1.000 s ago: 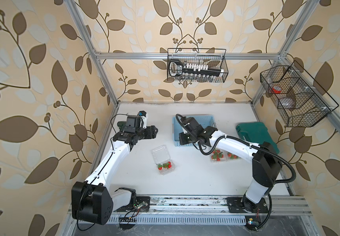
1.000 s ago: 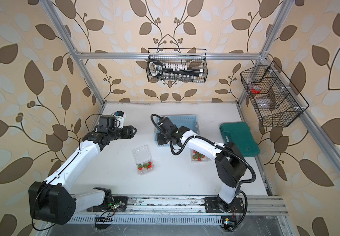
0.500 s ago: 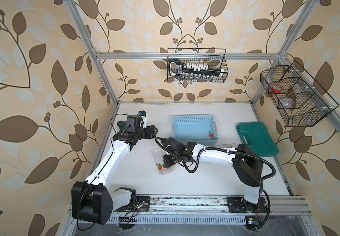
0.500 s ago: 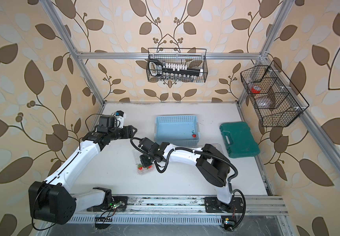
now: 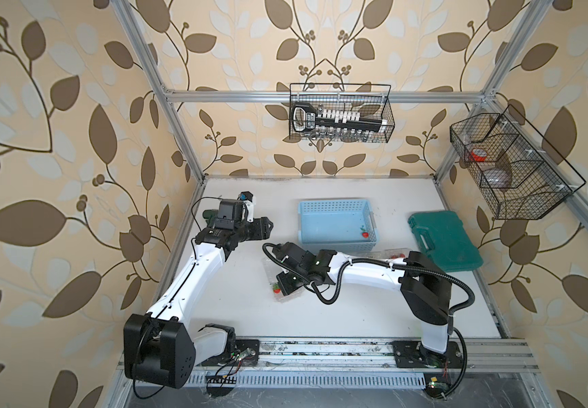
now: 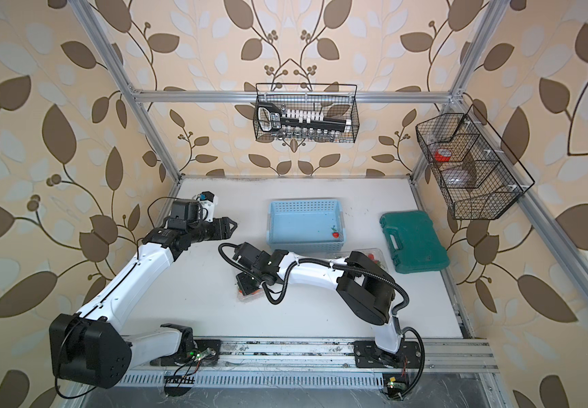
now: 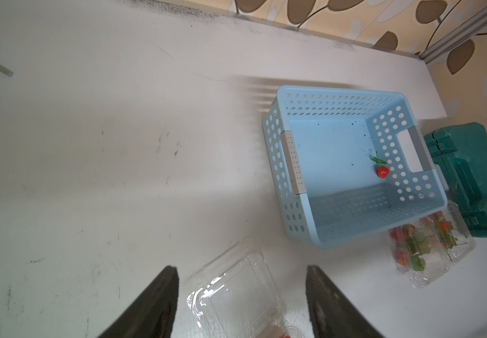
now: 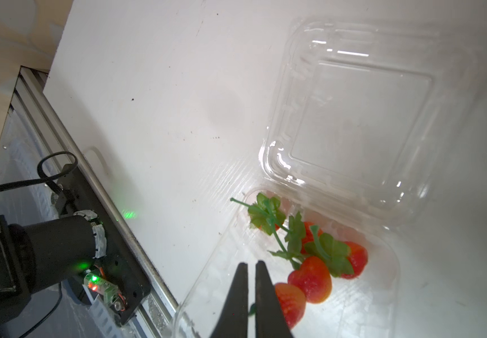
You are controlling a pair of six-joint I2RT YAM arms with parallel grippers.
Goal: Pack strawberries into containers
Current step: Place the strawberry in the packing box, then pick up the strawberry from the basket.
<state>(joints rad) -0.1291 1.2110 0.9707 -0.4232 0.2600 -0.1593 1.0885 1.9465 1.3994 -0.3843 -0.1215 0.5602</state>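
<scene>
An open clear container (image 8: 353, 117) lies at the table's centre, and several strawberries (image 8: 311, 279) rest in its base. My right gripper (image 8: 251, 263) hangs over that base (image 5: 285, 298), jaws almost together. A green stem shows between them, and its strawberry (image 8: 290, 301) sits against one finger. One strawberry (image 5: 364, 234) remains in the light blue basket (image 5: 335, 205). Two closed containers (image 7: 417, 257) filled with strawberries stand by the basket's near right corner. My left gripper (image 5: 268, 226) hovers at the back left, open and empty, pointing toward the open container's lid (image 7: 233, 295).
A green plastic case (image 5: 444, 240) lies at the right edge. One black wire basket (image 5: 340, 113) hangs on the back wall and another (image 5: 511, 166) on the right wall. The arms' mounting rail (image 5: 321, 353) runs along the front edge.
My right arm swung from the blue basket to the open container at the centre and lowered over its base. Its jaws have parted by a sliver. The left arm has not moved.
</scene>
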